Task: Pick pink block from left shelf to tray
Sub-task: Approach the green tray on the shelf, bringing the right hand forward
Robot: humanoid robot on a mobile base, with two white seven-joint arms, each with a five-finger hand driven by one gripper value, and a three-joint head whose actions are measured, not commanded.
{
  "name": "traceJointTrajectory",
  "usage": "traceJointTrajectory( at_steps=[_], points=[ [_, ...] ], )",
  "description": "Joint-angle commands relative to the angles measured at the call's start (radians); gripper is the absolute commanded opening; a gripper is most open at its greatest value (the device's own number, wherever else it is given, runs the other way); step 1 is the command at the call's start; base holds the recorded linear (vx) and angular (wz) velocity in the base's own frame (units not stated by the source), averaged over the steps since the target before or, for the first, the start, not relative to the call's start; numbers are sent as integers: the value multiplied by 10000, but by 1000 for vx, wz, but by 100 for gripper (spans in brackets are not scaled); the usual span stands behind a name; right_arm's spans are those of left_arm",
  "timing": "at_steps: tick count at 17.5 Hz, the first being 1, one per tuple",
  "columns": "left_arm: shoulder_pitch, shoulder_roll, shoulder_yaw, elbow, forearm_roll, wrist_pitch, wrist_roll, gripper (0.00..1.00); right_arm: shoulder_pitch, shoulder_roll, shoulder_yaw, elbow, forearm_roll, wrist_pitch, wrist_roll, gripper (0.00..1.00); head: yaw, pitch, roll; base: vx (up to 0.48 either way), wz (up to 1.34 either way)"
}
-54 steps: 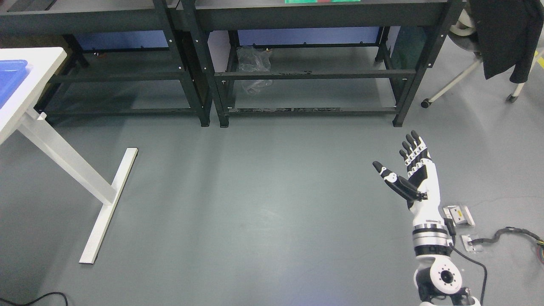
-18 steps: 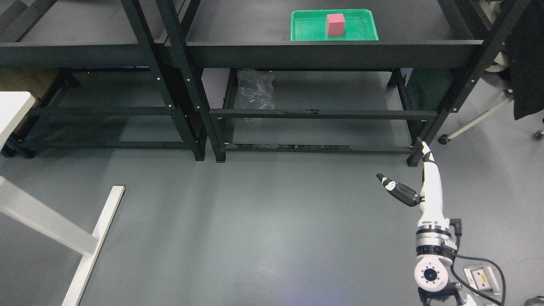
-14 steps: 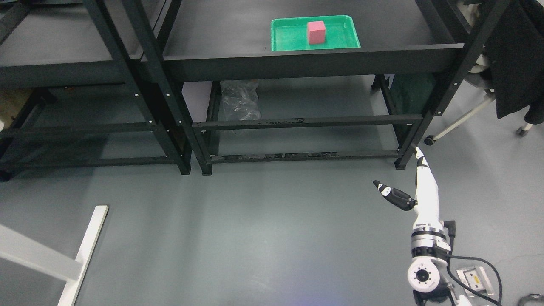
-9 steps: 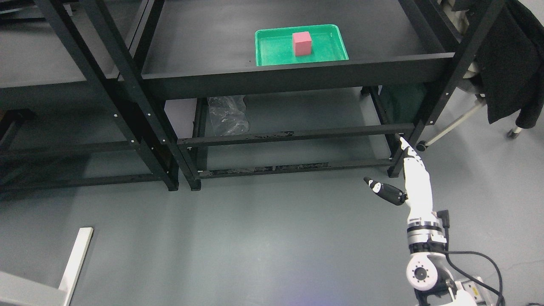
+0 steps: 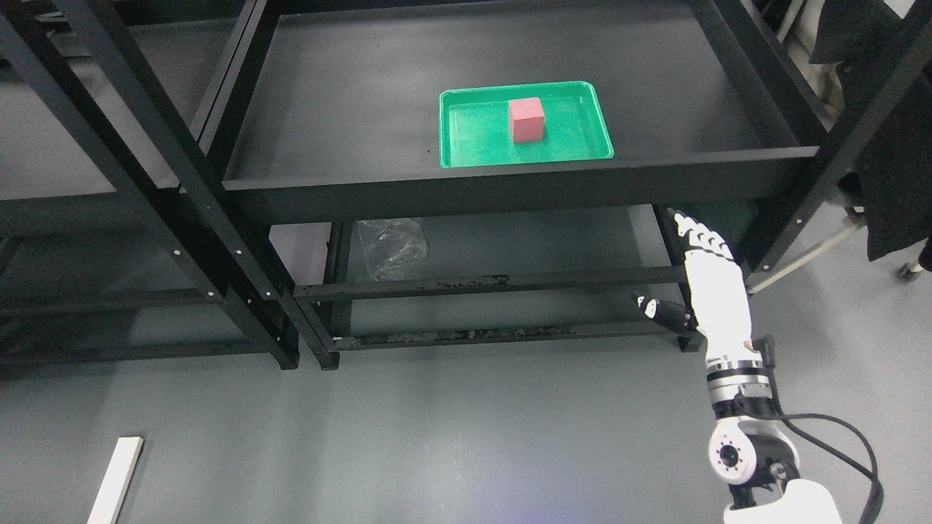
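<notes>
A pink block stands upright in a green tray on the black shelf at the middle of the head view. My right hand is raised at the lower right, below and in front of the shelf's front rail, well short of the tray. Its fingers are stretched out straight and the thumb sticks out to the left; it holds nothing. My left arm does not show.
A second black shelf unit stands to the left, with slanted black posts between the two. A crumpled clear bag lies under the shelf. Dark clothing hangs at the right edge. A white bar lies on the grey floor.
The camera has tilted up and come closer, so the shelf with tray and block sits lower and larger in the picture. My right hand has risen towards the shelf's front rail, still open.
</notes>
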Motion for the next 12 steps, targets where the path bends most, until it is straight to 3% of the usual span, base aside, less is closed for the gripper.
traceJointTrajectory(
  at_steps=[1, 12],
  points=[
    [-291, 175, 0, -175, 0, -4, 7, 100, -193, -175, -557, -15, 2396, -485, -620, 99, 0, 0, 0, 295, 40],
    [-306, 175, 0, -175, 0, -4, 7, 100, -638, -175, -526, -14, 1342, -640, 1711, 99, 0, 0, 0, 299, 80]
  ],
)
